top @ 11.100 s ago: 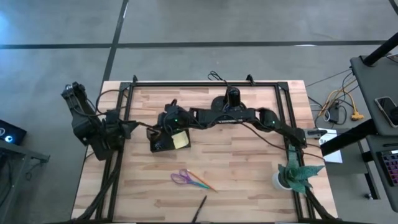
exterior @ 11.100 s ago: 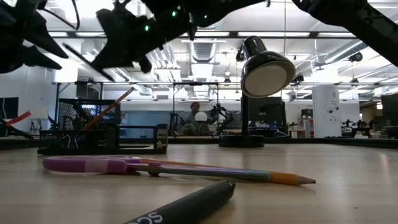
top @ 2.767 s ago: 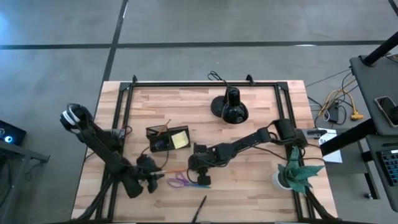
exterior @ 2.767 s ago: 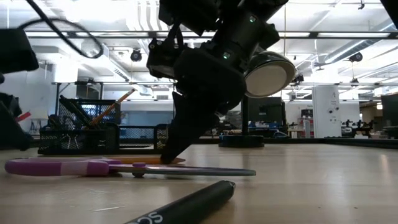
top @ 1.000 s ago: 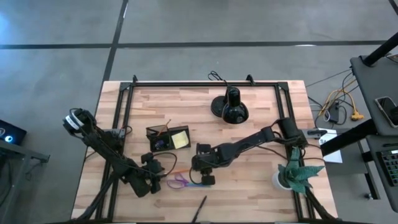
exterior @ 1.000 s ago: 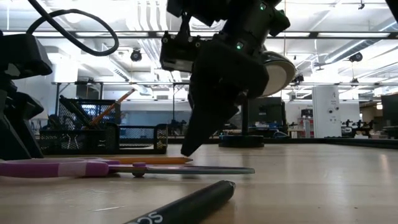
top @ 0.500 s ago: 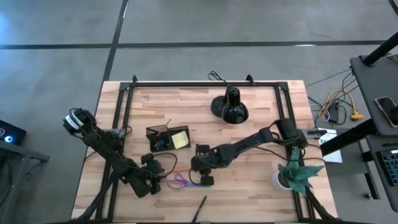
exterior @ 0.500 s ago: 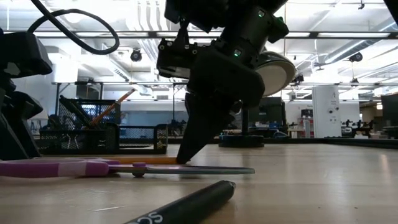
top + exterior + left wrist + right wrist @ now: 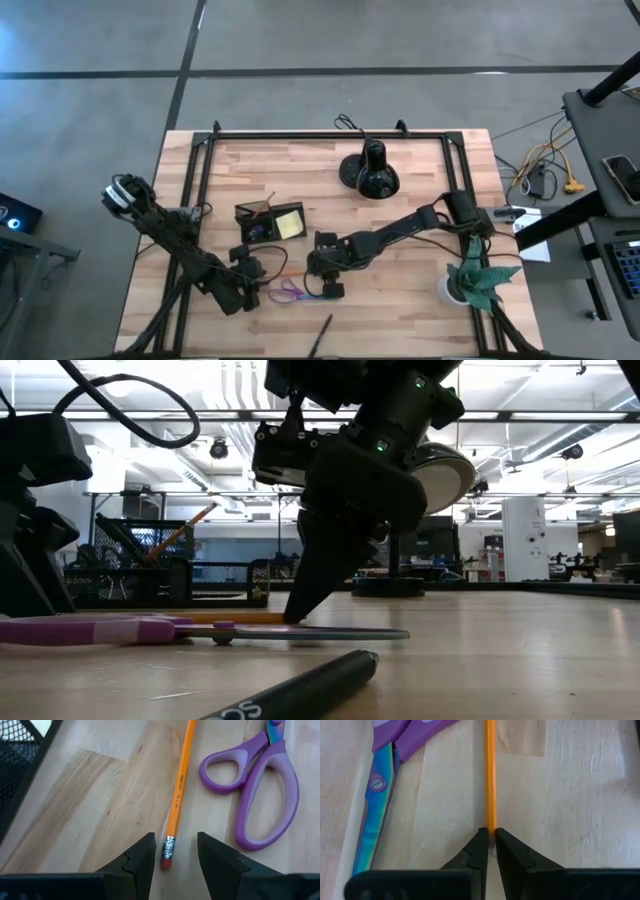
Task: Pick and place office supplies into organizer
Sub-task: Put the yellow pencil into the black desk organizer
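Right wrist view: the orange pencil (image 9: 491, 775) lies flat on the wooden table (image 9: 570, 795), and the right gripper (image 9: 490, 845) has its two dark fingers drawn narrow onto the pencil's near end, which is hidden between the fingertips. Whether the tip there is sharpened cannot be made out. Just beside the pencil lie the purple-handled scissors (image 9: 380, 780), blades shut, with the handles cut off by the picture's edge.

In the left wrist view the pencil's other end, with metal ferrule and pink eraser (image 9: 166, 861), sits between the fingers of the left gripper (image 9: 172, 852). The jaws stand apart, one finger on each side of the eraser, with bare wood showing on both sides; they do not touch it. The scissors' purple loops (image 9: 250, 785) lie just beside the pencil shaft. A corner of black mesh (image 9: 15, 750) is cut off at the frame edge.

From above, pencil and scissors lie at the table's front middle, between the two grippers and largely covered by them. The black organizer (image 9: 270, 224), with a yellow sticky-note pad (image 9: 291, 225) in it, sits near, farther back. A black pen (image 9: 322, 335) lies toward the front edge, partly out of frame. A black lamp (image 9: 371, 172) stands at the back, and a green plant in a white pot (image 9: 470, 282) at the right edge.

At table level the right gripper's fingers (image 9: 300, 600) touch down on the pencil; the left arm is only a dark mass at the frame's side.
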You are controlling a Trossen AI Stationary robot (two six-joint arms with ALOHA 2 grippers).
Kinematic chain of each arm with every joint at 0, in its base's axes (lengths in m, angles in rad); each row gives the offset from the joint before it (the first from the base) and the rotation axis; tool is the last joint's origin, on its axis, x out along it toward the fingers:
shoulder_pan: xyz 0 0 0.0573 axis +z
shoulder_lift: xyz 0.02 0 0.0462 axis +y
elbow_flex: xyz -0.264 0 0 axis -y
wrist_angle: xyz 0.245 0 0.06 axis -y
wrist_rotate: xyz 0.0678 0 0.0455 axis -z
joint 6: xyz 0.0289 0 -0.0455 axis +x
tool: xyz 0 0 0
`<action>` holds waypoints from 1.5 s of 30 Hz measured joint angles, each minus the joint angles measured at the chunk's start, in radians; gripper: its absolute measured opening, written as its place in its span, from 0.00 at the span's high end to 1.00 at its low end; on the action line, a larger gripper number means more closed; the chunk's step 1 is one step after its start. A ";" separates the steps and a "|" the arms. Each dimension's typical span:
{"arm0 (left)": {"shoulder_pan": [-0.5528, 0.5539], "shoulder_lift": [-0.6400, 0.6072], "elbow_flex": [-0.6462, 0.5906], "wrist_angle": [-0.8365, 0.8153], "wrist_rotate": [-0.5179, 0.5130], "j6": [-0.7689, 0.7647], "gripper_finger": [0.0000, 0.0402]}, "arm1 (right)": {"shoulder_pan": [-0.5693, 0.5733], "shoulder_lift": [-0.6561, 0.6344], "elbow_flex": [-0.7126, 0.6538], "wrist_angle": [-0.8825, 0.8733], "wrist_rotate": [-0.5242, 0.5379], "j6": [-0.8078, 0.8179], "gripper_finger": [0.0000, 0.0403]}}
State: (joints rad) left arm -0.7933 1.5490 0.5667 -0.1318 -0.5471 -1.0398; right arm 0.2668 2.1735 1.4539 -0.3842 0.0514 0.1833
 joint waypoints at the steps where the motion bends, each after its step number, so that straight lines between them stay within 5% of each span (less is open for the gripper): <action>1: 0.001 0.001 0.000 0.000 0.003 0.013 0.68 | 0.000 0.000 0.000 0.001 0.000 0.000 0.93; 13: 0.010 0.033 -0.003 -0.008 0.068 0.062 0.98 | 0.000 -0.001 -0.001 0.004 0.004 0.000 0.93; 22: 0.036 -0.008 0.046 -0.059 0.108 0.125 0.99 | 0.000 -0.005 -0.003 0.009 0.008 -0.001 0.93; 30: 0.043 -0.053 0.115 -0.252 0.092 0.130 1.00 | 0.003 -0.033 -0.008 -0.001 0.165 -0.003 0.93; 45: 0.043 -0.098 0.142 -0.302 0.024 0.139 0.99 | 0.006 -0.054 0.014 -0.032 0.160 0.049 0.88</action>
State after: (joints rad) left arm -0.7501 1.4509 0.7086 -0.4339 -0.5234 -0.9012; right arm 0.2729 2.1197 1.4676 -0.4160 0.2115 0.2321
